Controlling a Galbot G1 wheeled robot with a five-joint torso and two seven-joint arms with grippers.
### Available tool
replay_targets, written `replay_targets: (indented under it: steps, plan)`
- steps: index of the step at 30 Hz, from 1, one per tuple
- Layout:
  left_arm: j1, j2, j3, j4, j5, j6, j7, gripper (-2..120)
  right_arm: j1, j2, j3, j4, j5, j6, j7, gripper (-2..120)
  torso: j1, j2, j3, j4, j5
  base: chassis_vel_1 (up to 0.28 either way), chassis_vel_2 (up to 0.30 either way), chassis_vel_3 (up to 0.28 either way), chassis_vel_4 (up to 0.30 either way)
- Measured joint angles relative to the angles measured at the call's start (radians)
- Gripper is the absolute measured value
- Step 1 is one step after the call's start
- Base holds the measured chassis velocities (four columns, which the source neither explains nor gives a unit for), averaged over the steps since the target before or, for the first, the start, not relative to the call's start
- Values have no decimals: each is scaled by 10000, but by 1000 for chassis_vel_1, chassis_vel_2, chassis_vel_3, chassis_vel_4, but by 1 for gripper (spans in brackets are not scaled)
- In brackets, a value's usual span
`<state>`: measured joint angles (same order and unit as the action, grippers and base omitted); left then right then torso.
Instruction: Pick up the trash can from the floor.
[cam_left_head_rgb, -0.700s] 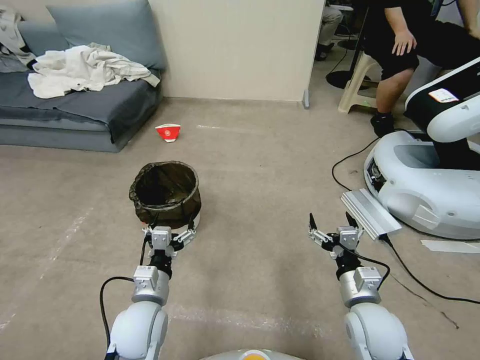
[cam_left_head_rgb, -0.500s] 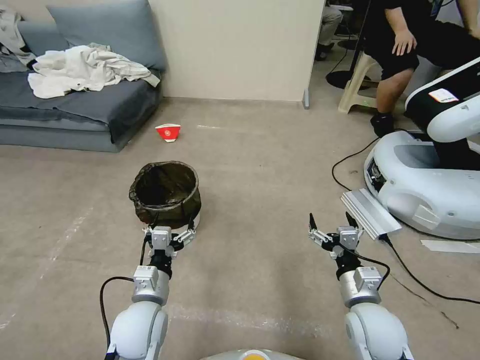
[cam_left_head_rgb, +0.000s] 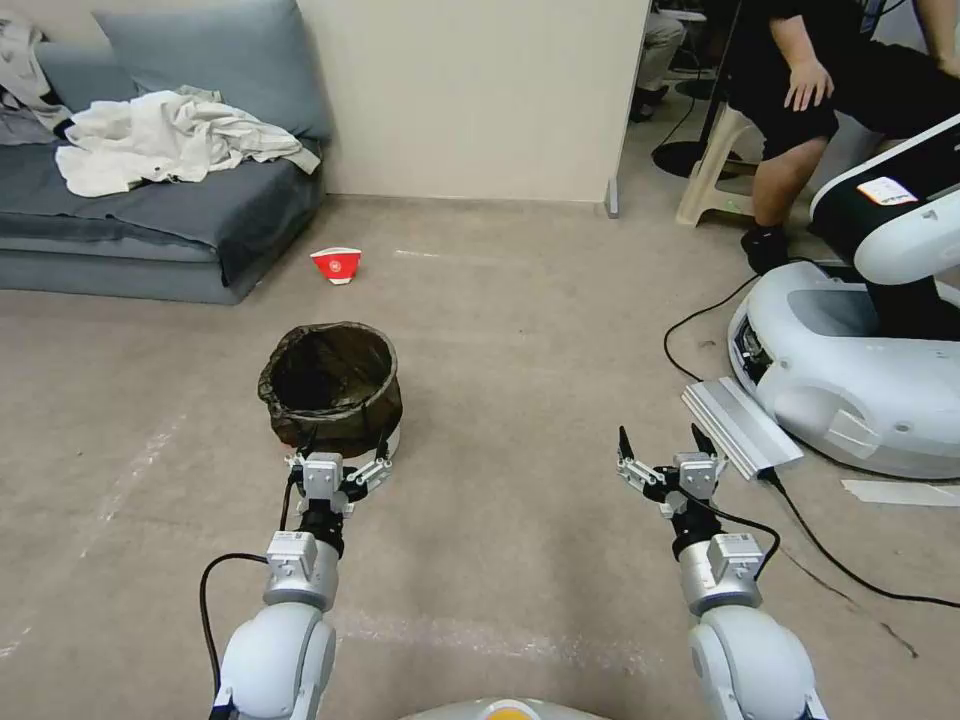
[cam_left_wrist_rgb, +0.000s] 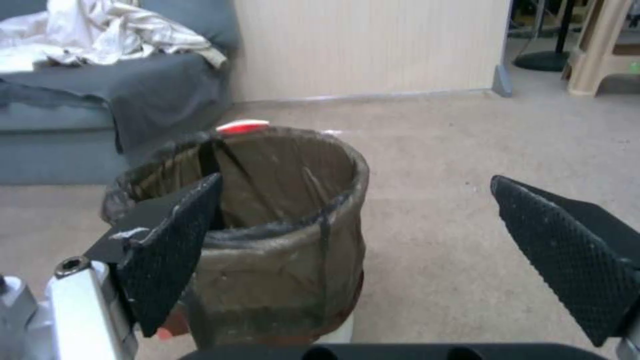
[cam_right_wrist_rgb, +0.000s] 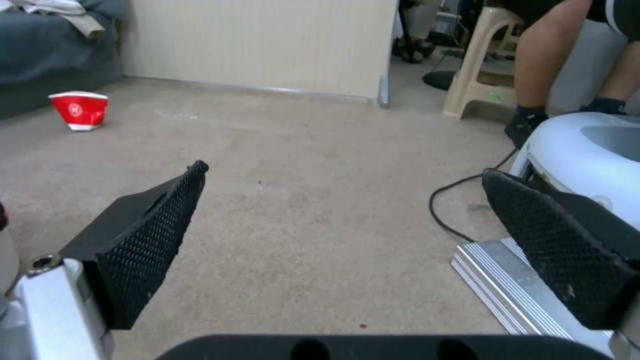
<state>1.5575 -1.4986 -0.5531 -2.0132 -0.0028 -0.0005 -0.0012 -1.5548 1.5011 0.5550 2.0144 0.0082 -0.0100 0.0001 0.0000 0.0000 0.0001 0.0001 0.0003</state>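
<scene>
The trash can (cam_left_head_rgb: 333, 385) stood on the floor (cam_left_head_rgb: 520, 330), left of centre; the left gripper (cam_left_head_rgb: 338, 447) hovered spread wide at its near side, both fingers short of the rim. The right gripper (cam_left_head_rgb: 665, 445) waited, also spread. Approach seemed unfinished; closing on the rim looked premature
</scene>
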Motion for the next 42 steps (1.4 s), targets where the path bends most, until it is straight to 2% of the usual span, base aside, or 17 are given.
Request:
replay_targets:
  steps: [3, 5, 7, 8, 11, 13, 15, 17, 18, 20, 24, 42]
  plan:
    - [104, 27, -54, -171, -45, -1, -19, 100, -147, 40, 191, 537, 267, -275, 0, 100, 0, 0, 0, -3, -11, 0, 0, 0, 0]
    - [450, 138, -258, -756, -201, -13, -115, 100, -333, 94, 436, 1206, 600, -632, -6, 100, 0, 0, 0, -3, 2, 0, 0, 0, 0]
    - [829, 249, -465, -1377, -368, -35, -216, 100, -521, 151, 676, 1877, 931, -991, -23, 100, 0, 0, -1, -1, -6, 0, 0, 0, 0]
    - [829, 249, -465, -1377, -368, -35, -216, 100, -521, 151, 676, 1877, 931, -991, -23, 100, 0, 0, -1, -1, -6, 0, 0, 0, 0]
    - [1491, 450, -839, -2479, -664, -77, -390, 100, -834, 238, 1087, 3007, 1504, -1599, -52, 100, 0, 0, -1, 0, -4, 0, 0, 0, 0]
    - [1569, 473, -881, -2611, -701, -81, -411, 100, -874, 248, 1134, 3142, 1570, -1669, -57, 100, 0, 0, -1, -1, -5, 0, 0, 0, 0]
    - [2109, 637, -1187, -3514, -944, -119, -555, 100, -1154, 325, 1474, 4109, 2077, -2195, -97, 100, 0, 0, -1, 0, -4, 0, 0, 0, 0]
    - [2225, 674, -1255, -3705, -996, -128, -592, 100, -1243, 351, 1505, 4305, 2236, -2320, -128, 100, -1, 0, -1, -2, -5, 0, 0, 0, 0]
    - [2573, 778, -1451, -4283, -1149, -144, -684, 100, -1415, 384, 1509, 4573, 2502, -2582, -213, 100, 0, 0, -1, -3, -7, 0, 0, 0, 0]
    - [3002, 889, -1635, -4827, -1272, -123, -805, 100, -1490, 334, 1496, 4664, 2597, -2717, -249, 100, 0, 0, -2, -4, 0, 0, 0, 0, 0]
    - [3523, 976, -1678, -4974, -1280, 100, -904, 100, -1612, 137, 1546, 4718, 2648, -2810, -360, 100, -1, 1, -2, 0, -6, 0, 0, 0, 0]
    - [3521, 963, -1714, -4925, -1301, 252, -907, 100, -1511, 121, 1500, 4528, 2596, -2738, -321, 100, 0, 0, -2, -2, -3, 0, 0, 0, 0]
